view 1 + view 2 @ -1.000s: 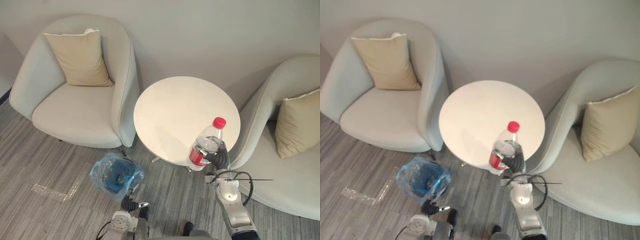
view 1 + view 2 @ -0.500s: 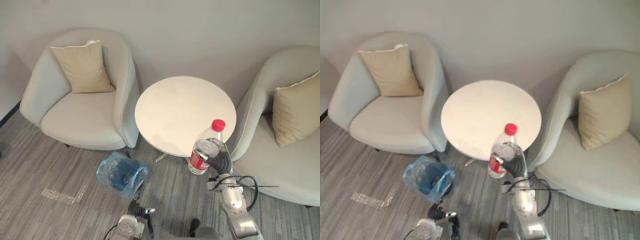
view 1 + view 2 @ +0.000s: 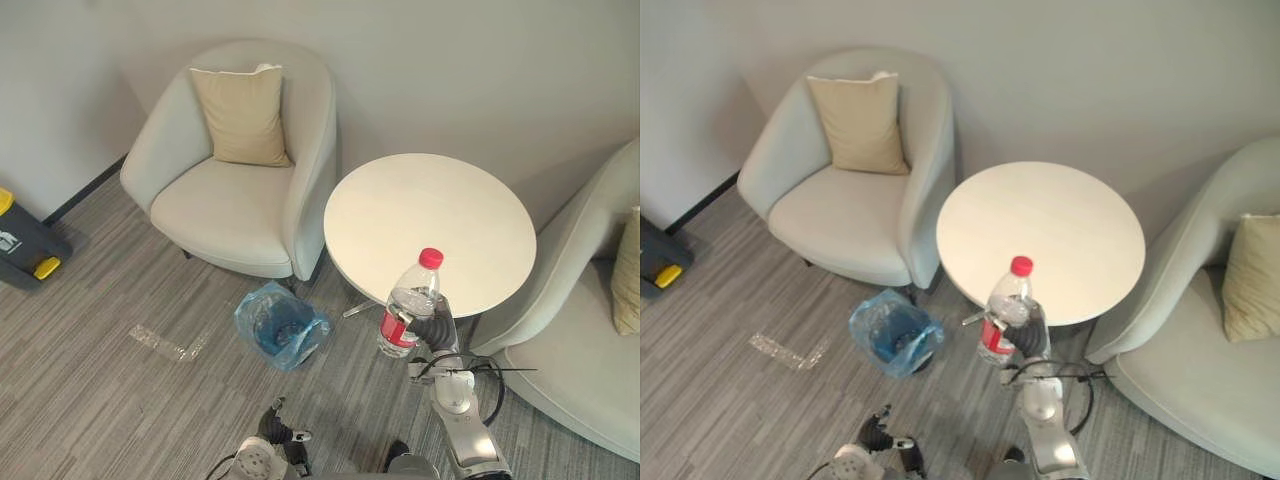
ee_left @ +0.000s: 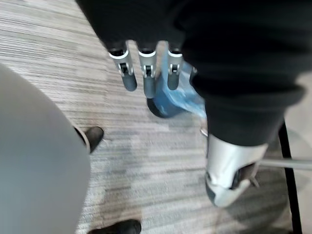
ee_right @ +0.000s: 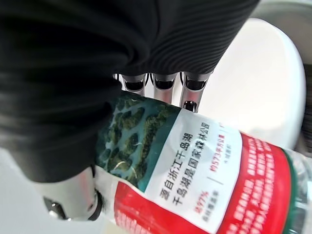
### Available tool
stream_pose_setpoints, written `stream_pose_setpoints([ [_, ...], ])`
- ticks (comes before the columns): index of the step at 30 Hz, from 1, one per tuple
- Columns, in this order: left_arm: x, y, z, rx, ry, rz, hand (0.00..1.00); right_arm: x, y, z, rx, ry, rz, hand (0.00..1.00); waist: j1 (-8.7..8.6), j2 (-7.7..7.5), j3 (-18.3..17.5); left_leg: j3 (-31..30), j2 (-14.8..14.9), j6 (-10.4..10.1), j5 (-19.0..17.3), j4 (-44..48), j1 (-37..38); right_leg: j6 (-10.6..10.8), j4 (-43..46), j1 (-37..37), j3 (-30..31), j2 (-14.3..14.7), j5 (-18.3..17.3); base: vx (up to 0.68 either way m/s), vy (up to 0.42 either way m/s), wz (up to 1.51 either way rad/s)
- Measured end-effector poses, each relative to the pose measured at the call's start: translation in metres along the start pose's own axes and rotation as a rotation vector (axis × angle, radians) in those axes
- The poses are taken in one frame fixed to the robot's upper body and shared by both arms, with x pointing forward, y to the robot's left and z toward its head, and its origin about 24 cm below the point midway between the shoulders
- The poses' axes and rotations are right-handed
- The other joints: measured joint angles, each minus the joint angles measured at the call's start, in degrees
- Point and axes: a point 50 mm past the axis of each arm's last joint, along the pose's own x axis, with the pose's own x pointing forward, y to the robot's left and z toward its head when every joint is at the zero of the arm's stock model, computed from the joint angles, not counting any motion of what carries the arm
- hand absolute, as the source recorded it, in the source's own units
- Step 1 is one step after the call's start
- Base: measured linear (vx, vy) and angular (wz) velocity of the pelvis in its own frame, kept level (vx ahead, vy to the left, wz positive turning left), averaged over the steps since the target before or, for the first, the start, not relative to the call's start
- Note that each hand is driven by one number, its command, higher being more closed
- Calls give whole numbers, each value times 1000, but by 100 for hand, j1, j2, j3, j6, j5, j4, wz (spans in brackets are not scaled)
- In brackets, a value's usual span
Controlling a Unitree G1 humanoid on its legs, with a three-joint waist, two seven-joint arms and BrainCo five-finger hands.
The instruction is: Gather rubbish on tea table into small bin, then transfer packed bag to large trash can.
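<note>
Gripping the bottle (image 3: 410, 310) now: R hand (image 3: 437, 328) is wrapped round its lower half, over the red label, and the fingers (image 5: 164, 83) curl against the plastic in the R wrist view. Bottle stands upright, red cap on top, clear body, seen against the near rim of the round white table (image 3: 430, 225). Can't tell whether its base hangs over the tabletop or just off it.

Bin (image 3: 280, 325) w/ its blue bag sits on the grey floor, left of the bottle, between the table and the left armchair (image 3: 230, 210) and just in front of that chair. Beige cushion (image 3: 243, 115) leans on the chair's back. Second armchair (image 3: 590, 350) sits right of the table.

L hand (image 4: 145, 73) hangs low over the floor, fingers straight and apart, holding nothing; the blue bag shows just past their tips.
</note>
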Motion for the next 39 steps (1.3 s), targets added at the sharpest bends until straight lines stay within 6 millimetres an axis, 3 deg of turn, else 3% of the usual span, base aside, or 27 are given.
stream_pose_setpoints([
  [1, 0, 2, 0, -3, -3, 8, 0, 0, -2, -1, -8, 1, 1, 100, -26, -71, 44, -101, -58, 36, -312, 483, -259, -49, 303, -60, 100, -147, -244, 41, 117, 53],
  [2, 0, 4, 1, -11, -9, 16, 0, 0, -2, -2, -12, 7, 5, 100, -46, -79, 54, -201, -87, 37, -489, 760, -366, -254, 412, -77, 306, -138, -426, 44, 68, 71],
  [4, -2, 6, -3, -42, 0, 29, 0, -5, -5, -6, -20, 24, 5, 100, -124, -74, 48, -662, -135, 171, -930, 1507, -616, -750, 482, -5, 992, 198, -795, 124, 33, 99],
  [5, -2, 8, -1, -56, -7, 39, 0, -6, -5, -7, -23, 26, 8, 100, -138, -92, 55, -859, -183, 254, -1083, 1691, -643, -804, 747, -7, 1166, 214, -691, 181, 17, 84],
  [6, -1, 10, 2, -68, -13, 52, 0, -5, -7, -7, -35, 25, 13, 100, -141, -74, 111, -1019, -195, 318, -1167, 1792, -640, -1006, 1457, -331, 1387, 200, -566, 163, 38, 80],
  [7, 0, 10, 2, -64, -8, 57, 0, -5, -5, -7, -36, 23, 30, 100, -145, 94, 151, -1299, -53, 349, -1218, 1848, -618, -760, 1653, -656, 1793, 572, -767, 174, 52, 77],
  [8, 0, 11, 2, -60, -8, 56, 0, -5, -5, -6, -34, 22, 33, 100, -146, 157, 203, -1456, 14, 317, -1235, 1804, -536, -685, 1549, -804, 2039, 878, -784, 236, 39, 86],
  [10, 1, 14, -2, -48, 9, 61, 0, -6, -6, -8, -39, 27, 41, 100, -162, 51, 176, -1678, -95, 248, -1237, 1719, -320, -494, 1242, -1027, 2458, 1164, -660, 277, -24, 91],
  [12, 1, 17, -6, -37, 22, 64, 0, -7, -6, -8, -40, 29, 45, 100, -176, -115, 110, -1886, -285, 193, -1488, 1955, -241, -537, 926, -1144, 2633, 1174, -309, 292, -99, 99],
  [13, 2, 15, -6, -34, 33, 59, 0, -8, -10, -10, -53, 35, 45, 100, -262, -27, 128, -2067, -251, 139, -1695, 2305, -278, -529, 969, -1024, 2505, 1209, -155, 362, -129, 86],
  [15, 1, 9, -6, -49, 34, 47, 0, -9, -12, -12, -64, 38, 53, 100, -185, 187, 27, -2085, -88, 69, -1721, 2341, -301, -547, 872, -908, 2234, 1283, -145, 456, -152, 55],
  [17, 1, 6, -7, -52, 37, 40, 0, -7, -15, -11, -62, 36, 44, 100, -175, 236, 11, -1984, 35, -109, -1614, 2162, -188, -563, 751, -703, 1982, 1305, -136, 315, -126, 53],
  [21, 1, 6, -3, -45, 23, 40, 0, -13, -20, -17, -61, 66, 24, 100, -133, 172, 35, -1365, 241, -180, -1565, 2926, -180, -613, 101, 137, 1844, 1352, -111, 263, -63, 43],
  [22, 2, 7, -2, -36, 18, 42, 0, -11, -19, -15, -50, 57, 23, 100, -102, 54, 97, -1146, 277, -196, -1694, 3471, -502, -632, -47, 325, 1909, 1260, -100, 194, 67, 12],
  [23, 3, 8, 0, -30, 9, 43, 0, -7, -18, -12, -40, 44, 14, 100, -63, 17, 128, -1023, 281, -131, -1991, 3331, -702, -632, -70, 386, 1988, 1136, -100, 180, 91, 7],
  [24, 3, 8, 4, -29, -6, 42, 0, -3, -19, -10, -39, 34, 7, 100, -69, -7, 142, -1014, 271, -154, -1929, 2947, -843, -629, -18, 375, 2007, 1065, -101, 205, 136, 0],
  [25, 3, 7, 6, -22, -13, 41, 0, 0, -20, -11, -43, 38, -4, 100, -56, 13, 141, -1066, 299, -100, -1308, 1970, -846, -586, 85, 375, 2002, 1017, -126, 167, 159, -1],
  [26, 3, 4, 6, -26, -14, 34, 0, 0, -24, -12, -55, 42, -12, 100, -47, 186, 103, -1114, 470, -134, -496, 1523, -840, -453, 227, 371, 1977, 1139, -211, 161, 190, -7],
  [27, 3, 11, 7, -12, -22, 50, 0, -2, -17, -15, -32, 64, -5, 100, -3, -9, 110, -1075, 300, -126, -525, 1590, -743, -310, 359, 314, 2124, 960, -366, 114, 158, -4],
  [29, 3, 17, 4, 6, -13, 57, 0, -4, -9, -13, -5, 58, 9, 100, -35, -110, 81, -1054, 209, -113, -533, 1517, -729, -329, 361, 255, 2269, 908, -356, 82, 114, -4],
  [34, 3, 23, -1, 22, 2, 70, 0, -4, 2, -9, 18, 53, 33, 100, -11, -120, 89, -615, 255, -89, -550, 1319, -420, -208, 349, 177, 2879, 940, -222, 22, 40, -48],
  [39, 3, 22, -6, 25, 25, 65, 0, -6, -1, -12, -9, 57, 40, 100, -175, -100, 88, -235, 332, -109, -563, 1093, -264, -193, 266, -53, 3313, 1013, -211, -72, -20, -70],
])
